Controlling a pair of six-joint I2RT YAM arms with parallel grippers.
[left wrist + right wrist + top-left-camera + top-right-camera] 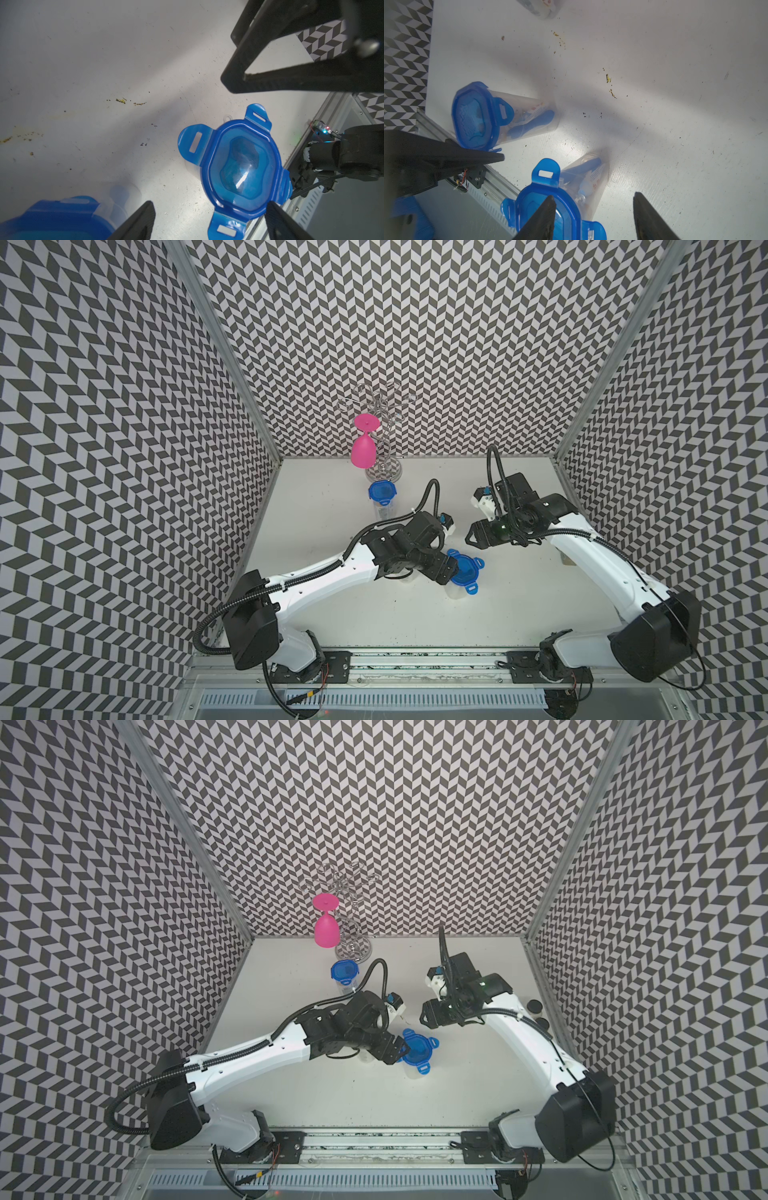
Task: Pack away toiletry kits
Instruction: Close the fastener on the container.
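With the left gripper (pixel 452 571) spread wide at the rim of the clear plastic jar with the blue clip-tab lid (pixel 466 571), upright on the white tabletop (pixel 519 614), tabs (pixel 478 562) flared: press each down squarely, one by one. Bring the right gripper (pixel 470 536), spread and empty, close to brace.

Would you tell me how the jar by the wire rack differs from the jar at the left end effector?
The rack jar has its lid tabs folded down; the near jar has four tabs splayed outward. The rack jar stands alone; the near jar sits at the left end effector. Both are upright, clear and blue-lidded.
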